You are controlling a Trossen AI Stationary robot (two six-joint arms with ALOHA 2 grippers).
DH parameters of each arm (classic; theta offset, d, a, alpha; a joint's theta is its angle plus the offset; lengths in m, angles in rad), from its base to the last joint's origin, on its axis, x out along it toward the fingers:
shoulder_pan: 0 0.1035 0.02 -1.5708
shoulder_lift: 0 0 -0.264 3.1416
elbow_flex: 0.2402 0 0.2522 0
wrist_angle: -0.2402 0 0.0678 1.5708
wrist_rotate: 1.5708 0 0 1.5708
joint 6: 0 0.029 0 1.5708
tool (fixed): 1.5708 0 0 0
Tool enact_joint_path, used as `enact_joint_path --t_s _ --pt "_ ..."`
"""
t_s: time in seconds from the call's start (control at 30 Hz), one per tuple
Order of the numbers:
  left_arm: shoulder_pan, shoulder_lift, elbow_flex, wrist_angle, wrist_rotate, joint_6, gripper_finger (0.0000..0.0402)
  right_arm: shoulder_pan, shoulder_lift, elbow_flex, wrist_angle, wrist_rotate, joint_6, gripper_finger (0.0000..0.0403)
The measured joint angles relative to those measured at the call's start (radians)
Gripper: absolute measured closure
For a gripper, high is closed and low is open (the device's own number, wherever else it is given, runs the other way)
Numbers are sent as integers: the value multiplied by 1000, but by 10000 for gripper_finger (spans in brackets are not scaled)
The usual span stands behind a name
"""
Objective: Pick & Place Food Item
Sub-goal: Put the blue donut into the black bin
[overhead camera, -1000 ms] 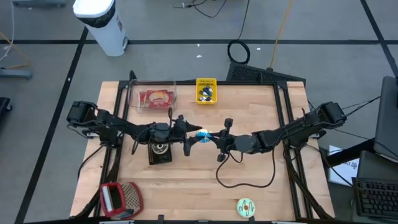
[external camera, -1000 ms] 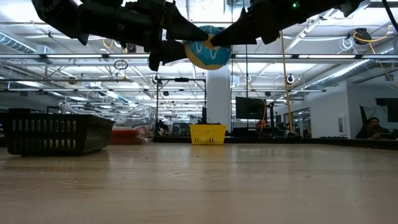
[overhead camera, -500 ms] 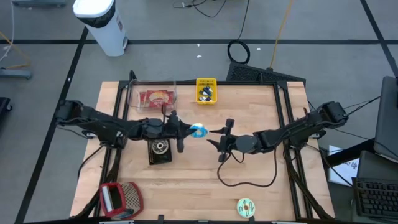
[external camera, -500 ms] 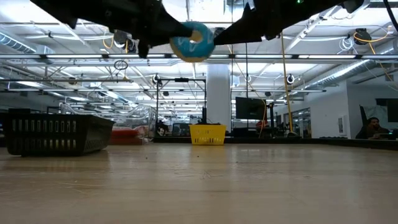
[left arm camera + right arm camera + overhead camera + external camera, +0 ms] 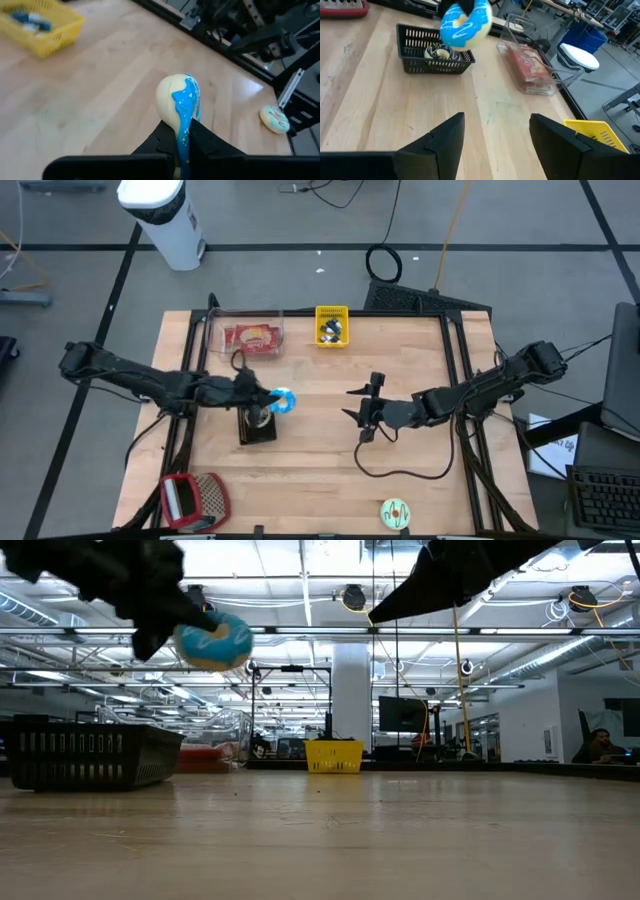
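The left gripper [image 5: 272, 400] is clamped on the blue-iced doughnut [image 5: 283, 400], pinching it edge-on through the ring so that the icing faces sideways and the pale underside shows in the left wrist view. It holds the doughnut in the air, well above the wood as the low view shows, and just beside and above the black wire basket [image 5: 257, 425], which already has a chocolate-and-white doughnut [image 5: 436, 51] lying in it. That position looks chosen for a drop into the basket: the doughnut is carried high enough to clear the basket's wall, and a short move would bring it over the opening.

The doughnut is a cream-coloured ring with glossy bright blue icing crossed by thin white squiggles.

The right gripper [image 5: 364, 408] hangs near the table's middle, well apart from the doughnut, with its fingers spread wide and nothing between them.

Beyond the left gripper, toward the table's far edge, stands a clear plastic container [image 5: 247, 335] with red packaged food inside, and next to it a small yellow basket [image 5: 331, 326]. Near the front edge lies a green-iced doughnut [image 5: 396, 513], and at the front left corner a red basket [image 5: 183, 500].
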State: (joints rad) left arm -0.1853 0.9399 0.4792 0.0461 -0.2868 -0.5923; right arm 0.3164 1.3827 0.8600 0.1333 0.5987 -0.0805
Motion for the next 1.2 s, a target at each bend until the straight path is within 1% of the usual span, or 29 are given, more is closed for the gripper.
enact_joint_path --t_s 0.2,0.37,0.43,0.6,0.77,0.9,1.0,1.13,1.2 --pt "-39 -174 -144 -57 -34 -146 381 0 0 0 -4 1 -6 200" --pt "-86 -240 -222 -120 -35 -273 391 0 0 0 -4 1 16 202" --pt "-107 -249 -243 -123 -42 -306 391 0 0 0 -3 1 16 203" --pt "-145 -249 -267 -125 -63 -357 376 0 0 0 -3 1 17 206" --pt "-165 -251 -268 -153 -65 -379 392 0 0 0 -3 2 17 207" --pt "-165 -256 -268 -162 -64 -386 384 -2 0 0 -3 2 16 206" --pt "-165 -257 -268 -197 -65 -420 376 -2 0 0 -3 2 16 207" --pt "-164 -256 -268 -274 -85 -491 392 -2 0 0 -3 2 17 207" --pt "-164 -256 -268 -293 -103 -503 392 -2 0 0 -2 2 17 206"
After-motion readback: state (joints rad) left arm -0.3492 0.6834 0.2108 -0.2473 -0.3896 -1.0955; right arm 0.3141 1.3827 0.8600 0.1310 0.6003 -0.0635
